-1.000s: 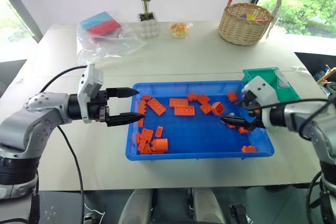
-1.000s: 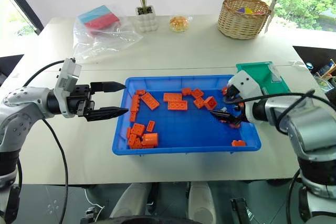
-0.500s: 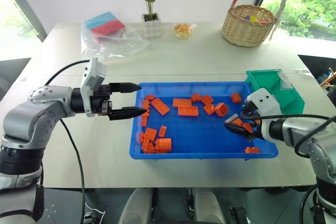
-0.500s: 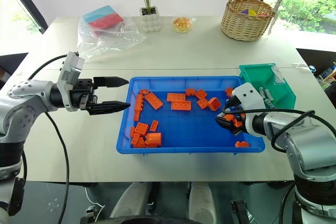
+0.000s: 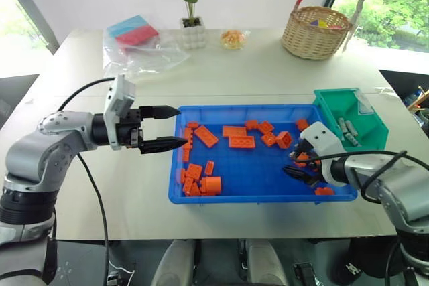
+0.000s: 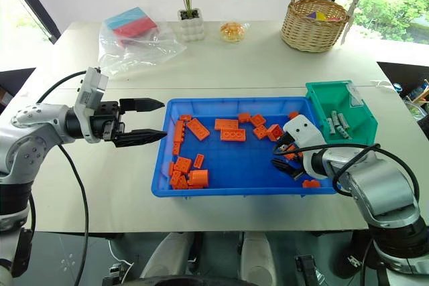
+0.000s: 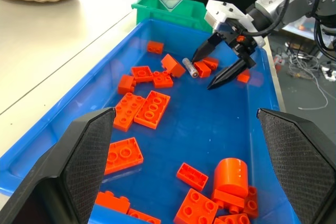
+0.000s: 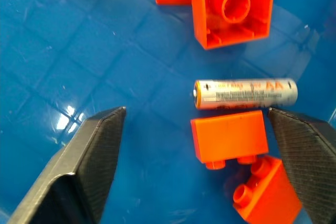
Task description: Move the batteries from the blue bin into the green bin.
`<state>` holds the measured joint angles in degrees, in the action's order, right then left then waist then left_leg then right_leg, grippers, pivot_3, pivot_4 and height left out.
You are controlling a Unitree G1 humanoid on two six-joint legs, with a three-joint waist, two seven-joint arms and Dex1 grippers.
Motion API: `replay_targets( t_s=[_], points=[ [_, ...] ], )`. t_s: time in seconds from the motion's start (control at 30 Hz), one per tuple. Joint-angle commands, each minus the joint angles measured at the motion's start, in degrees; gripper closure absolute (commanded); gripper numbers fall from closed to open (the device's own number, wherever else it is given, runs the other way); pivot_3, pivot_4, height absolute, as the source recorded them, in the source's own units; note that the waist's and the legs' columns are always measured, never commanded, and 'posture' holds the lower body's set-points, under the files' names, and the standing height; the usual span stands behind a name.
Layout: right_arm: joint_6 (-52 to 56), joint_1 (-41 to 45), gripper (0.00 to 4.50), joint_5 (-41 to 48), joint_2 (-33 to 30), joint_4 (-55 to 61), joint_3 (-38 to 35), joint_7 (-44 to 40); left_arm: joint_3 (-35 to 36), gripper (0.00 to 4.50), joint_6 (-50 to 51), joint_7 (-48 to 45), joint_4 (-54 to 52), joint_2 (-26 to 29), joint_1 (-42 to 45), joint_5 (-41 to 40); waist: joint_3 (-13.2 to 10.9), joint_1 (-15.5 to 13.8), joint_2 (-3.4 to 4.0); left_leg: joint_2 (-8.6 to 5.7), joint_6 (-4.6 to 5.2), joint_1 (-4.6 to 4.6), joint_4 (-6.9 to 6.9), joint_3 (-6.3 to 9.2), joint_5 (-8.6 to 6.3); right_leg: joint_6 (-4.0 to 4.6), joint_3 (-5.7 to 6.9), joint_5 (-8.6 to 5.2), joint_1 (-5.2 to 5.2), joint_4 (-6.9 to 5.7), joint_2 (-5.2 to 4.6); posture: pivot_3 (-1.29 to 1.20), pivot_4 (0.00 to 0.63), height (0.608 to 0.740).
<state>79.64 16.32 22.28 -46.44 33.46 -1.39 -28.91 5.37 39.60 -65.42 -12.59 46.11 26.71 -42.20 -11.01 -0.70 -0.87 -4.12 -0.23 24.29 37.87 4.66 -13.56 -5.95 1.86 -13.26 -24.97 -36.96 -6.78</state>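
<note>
1. Right gripper (image 5: 295, 165) hangs low inside the blue bin (image 5: 258, 195), near its right end, with its two black fingers spread apart and nothing between them.
2. From the right wrist view, a single silver battery (image 8: 245, 93) marked AA lies flat on the blue floor, with those open fingers reaching out on either side of it and of the bricks next to it.
3. An orange brick (image 8: 229, 136) lies just beside that battery, seemingly touching it along its length, and another upturned orange brick (image 8: 234, 5) sits near it on the other side.
4. Seen from the left wrist view, the same battery (image 7: 189, 68) rests among the bricks right by the right gripper's fingertips.
5. Over on the other side, the left gripper (image 5: 166, 127) is held level just outside the blue bin's left rim, pointing across toward it, jaws apart and empty.
6. The green bin (image 6: 320, 94) stands against the blue bin's far right corner, and a few batteries (image 6: 338, 123) already lie on its floor.
7. More orange bricks (image 5: 201, 179) are scattered across the blue bin, with a cluster near its left front corner.
</note>
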Motion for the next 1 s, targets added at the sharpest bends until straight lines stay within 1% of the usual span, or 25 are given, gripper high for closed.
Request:
replay_targets(
  t_s=[0.03, 0.07, 0.2, 0.33, 0.4, 0.43, 0.5, 0.53, 0.6, 0.67, 0.73, 0.87, 0.93, 1.0],
  points=[
    [-0.10, 0.98, 1.83, 0.47, -1.26, 1.93, -0.26, -0.04, 1.81, 0.00, -0.79, 0.34, -1.46, 0.15, -0.13, -0.56, 0.00, 0.00, 0.00, 0.00, 0.00, 0.00, 0.00, 0.00, 0.00, 0.00, 0.00, 0.00, 0.00, 0.00, 0.00, 0.00, 0.150, 0.702],
    [0.16, 1.21, 2.37, 0.63, -1.35, 2.13, -0.32, -0.12, 1.77, 0.00, -0.88, 0.37, -1.38, 0.12, -0.12, -0.52, 0.00, 0.00, 0.00, 0.00, 0.00, 0.00, 0.00, 0.00, 0.00, 0.00, 0.00, 0.00, 0.00, 0.00, 0.00, 0.00, 0.150, 0.702],
    [1.99, 3.28, 2.37, 2.38, -0.27, 2.82, -1.42, -0.65, 1.52, 0.00, -1.20, 0.34, -1.01, -0.02, 0.15, -0.35, 0.00, 0.02, 0.00, 0.00, 0.01, 0.00, 0.00, 0.00, 0.00, 0.00, 0.00, 0.00, 0.00, 0.00, 0.00, 0.00, 0.150, 0.702],
    [3.25, 8.68, 2.37, 4.99, 3.95, 2.43, -1.58, -0.98, 1.10, 0.00, -1.68, -0.04, -0.20, -0.18, 0.83, 0.03, 0.00, 0.28, 0.00, 0.03, 0.01, 0.00, 0.00, 0.00, -0.01, -0.01, 0.00, 0.00, -0.02, -0.01, 0.02, 0.00, 0.150, 0.702],
    [5.13, 13.63, 2.37, 6.57, 9.68, 0.53, -1.34, -0.20, 0.74, 0.00, -2.03, -0.48, 0.20, -0.21, 1.25, 0.34, 0.00, 0.35, 0.00, 0.04, 0.01, 0.00, 0.00, 0.01, -0.01, -0.01, 0.00, 0.01, -0.03, -0.01, 0.03, 0.00, 0.150, 0.702],
    [5.61, 16.31, 2.37, 6.89, 12.87, -1.00, -0.44, 0.49, 0.56, 0.00, -2.11, -0.67, 0.50, -0.26, 1.61, 0.48, -0.01, 0.53, 0.01, 0.04, 0.01, -0.01, 0.00, 0.01, -0.01, -0.01, 0.00, 0.01, -0.02, -0.02, 0.05, 0.00, 0.150, 0.702],
    [5.56, 19.46, 2.37, 6.60, 16.46, -3.31, 1.73, 1.49, 0.33, 0.00, -2.27, -0.97, 0.89, -0.36, 2.10, 0.73, -0.01, 0.61, 0.01, 0.04, 0.01, -0.01, 0.00, 0.01, -0.01, -0.02, 0.00, 0.02, -0.04, -0.03, 0.06, 0.00, 0.150, 0.702],
    [5.27, 20.23, 2.37, 6.26, 17.19, -4.11, 2.77, 1.84, 0.26, 0.00, -2.36, -1.10, 1.00, -0.39, 2.24, 0.83, -0.01, 0.60, 0.01, 0.04, 0.01, -0.01, 0.00, 0.02, -0.01, -0.02, 0.00, 0.02, -0.06, -0.05, 0.08, 0.00, 0.150, 0.702],
    [1.34, 21.63, 2.37, 3.82, 16.42, -6.71, 7.69, 2.22, 0.11, 0.00, -2.56, -1.29, 1.03, -0.39, 2.54, 1.04, -0.01, 0.26, 0.01, 0.00, 0.01, 0.00, -0.01, 0.04, -0.01, -0.02, 0.01, 0.02, -0.05, -0.06, 0.06, 0.00, 0.150, 0.702],
    [-5.32, 22.27, 2.37, 0.71, 10.64, -8.04, 12.78, -0.48, 0.29, 0.00, -2.23, -1.27, 0.76, -0.28, 2.72, 0.89, -0.01, 0.02, 0.02, -0.05, 0.01, 0.03, 0.00, 0.03, -0.01, -0.02, 0.01, 0.02, -0.05, -0.03, 0.03, 0.00, 0.150, 0.702],
    [-10.26, 22.78, 2.37, -0.61, 5.16, -9.83, 14.44, -4.32, 0.41, 0.00, -2.05, -1.33, 0.68, -0.18, 2.76, 0.84, -0.02, -0.08, 0.02, -0.14, 0.01, 0.11, 0.05, 0.02, -0.01, -0.04, 0.00, 0.03, -0.08, -0.02, -0.02, 0.00, 0.150, 0.702],
    [-26.57, 23.92, 2.37, -4.98, -8.47, -15.58, 18.06, -18.80, 0.42, 0.00, -2.13, -1.52, 0.65, 0.00, 2.52, 1.02, -0.03, 0.24, 0.02, -0.12, 0.05, 0.11, 0.10, -0.04, -0.03, -0.11, 0.00, 0.05, -0.04, 0.06, -0.01, 0.00, 0.150, 0.702],
    [-34.00, 24.86, 2.37, -6.90, -12.82, -20.39, 19.27, -26.06, 0.52, 0.00, -2.15, -1.45, 0.73, -0.05, 2.43, 1.05, -0.03, 0.45, 0.02, -0.04, 0.07, 0.08, 0.09, -0.05, -0.05, -0.14, 0.03, 0.05, -0.03, 0.05, 0.03, 0.00, 0.150, 0.702],
    [-43.16, 25.65, 2.37, -9.46, -15.38, -25.83, 20.25, -32.69, 0.62, 0.00, -2.29, -1.38, 0.73, -0.15, 2.17, 1.12, -0.03, 1.05, 0.02, -0.01, 0.08, 0.07, 0.07, -0.06, -0.06, -0.15, 0.04, 0.05, -0.04, 0.05, 0.05, 0.00, 0.150, 0.702]
  ],
)
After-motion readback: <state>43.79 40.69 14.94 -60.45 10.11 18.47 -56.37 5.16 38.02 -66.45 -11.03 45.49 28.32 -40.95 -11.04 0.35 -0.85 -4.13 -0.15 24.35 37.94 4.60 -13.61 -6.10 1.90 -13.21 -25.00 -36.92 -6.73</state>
